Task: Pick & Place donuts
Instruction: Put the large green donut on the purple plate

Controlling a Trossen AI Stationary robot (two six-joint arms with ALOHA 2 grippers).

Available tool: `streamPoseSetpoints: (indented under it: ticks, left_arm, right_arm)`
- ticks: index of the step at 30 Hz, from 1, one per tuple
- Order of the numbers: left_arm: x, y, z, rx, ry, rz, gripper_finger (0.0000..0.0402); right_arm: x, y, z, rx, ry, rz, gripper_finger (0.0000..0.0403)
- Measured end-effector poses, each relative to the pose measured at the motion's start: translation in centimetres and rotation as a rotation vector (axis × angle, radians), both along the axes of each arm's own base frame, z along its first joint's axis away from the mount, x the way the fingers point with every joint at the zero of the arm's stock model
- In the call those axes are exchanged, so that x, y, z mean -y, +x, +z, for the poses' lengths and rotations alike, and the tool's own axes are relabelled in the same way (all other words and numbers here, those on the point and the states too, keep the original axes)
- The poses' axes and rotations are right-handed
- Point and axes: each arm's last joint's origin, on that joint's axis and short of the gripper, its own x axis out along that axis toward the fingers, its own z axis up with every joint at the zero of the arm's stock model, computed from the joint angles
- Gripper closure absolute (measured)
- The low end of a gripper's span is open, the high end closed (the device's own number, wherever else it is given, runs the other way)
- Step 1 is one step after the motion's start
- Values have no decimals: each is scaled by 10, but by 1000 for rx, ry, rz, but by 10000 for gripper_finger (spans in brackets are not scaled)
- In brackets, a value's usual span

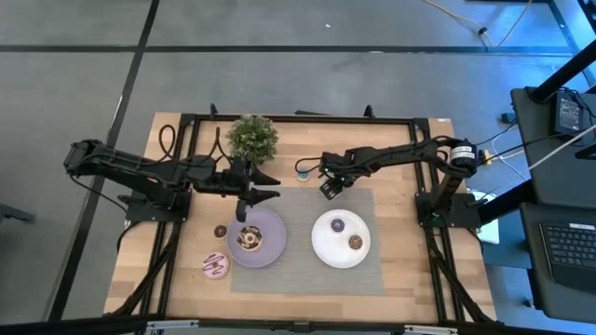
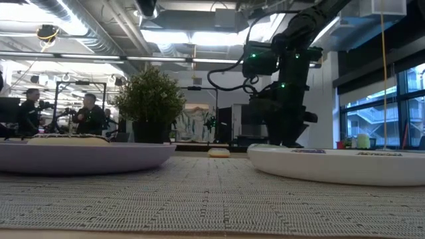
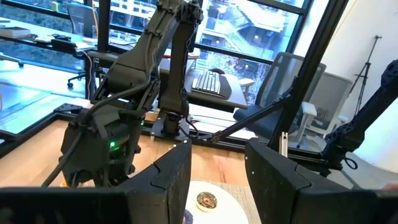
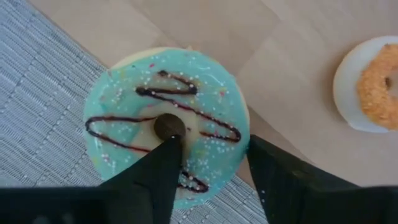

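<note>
The green-iced donut (image 4: pixel 165 118) with a chocolate zigzag lies half on the grey mat, half on the wood; in the high view my right gripper (image 1: pixel 328 189) hides it. My right gripper (image 4: pixel 211 155) points down and is shut on it. My left gripper (image 1: pixel 272 186) hovers open and level above the lilac plate's (image 1: pixel 272 251) far edge, touching nothing. The chocolate-white donut (image 1: pixel 249 239) rests on that plate. A purple donut (image 1: pixel 337 223) and a brown donut (image 1: pixel 356 243) lie on the white plate (image 1: pixel 326 251). The pink donut (image 1: pixel 215 266) and a tiny brown one (image 1: pixel 221 231) lie on the table. My right gripper comes from above, pointing down, and pinches one side of the green donut's ring (image 4: pixel 214 134). One finger (image 4: pixel 163 163) stands in the centre hole and the other finger (image 4: pixel 273 171) stands against the outer rim. The donut lies flat on the mat's edge and the wood.
An orange-iced donut (image 4: pixel 376 84) lies on the wood close to the green one; the high view shows it as a small ring (image 1: pixel 303 170). A potted plant (image 1: pixel 252 137) stands at the far edge. The black frame (image 1: pixel 298 119) borders the table. People sit in the room beyond (image 2: pixel 86 116).
</note>
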Motion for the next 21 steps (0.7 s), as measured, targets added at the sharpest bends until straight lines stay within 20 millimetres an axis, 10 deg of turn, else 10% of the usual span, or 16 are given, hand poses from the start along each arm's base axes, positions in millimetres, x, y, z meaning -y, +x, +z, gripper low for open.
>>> streamPoseSetpoints:
  ticks: [21]
  left_arm:
    - [-1, 0, -2, -19, 3, 19, 258]
  right_arm:
    - [-1, -4, 17, 7, -33, 117, 354]
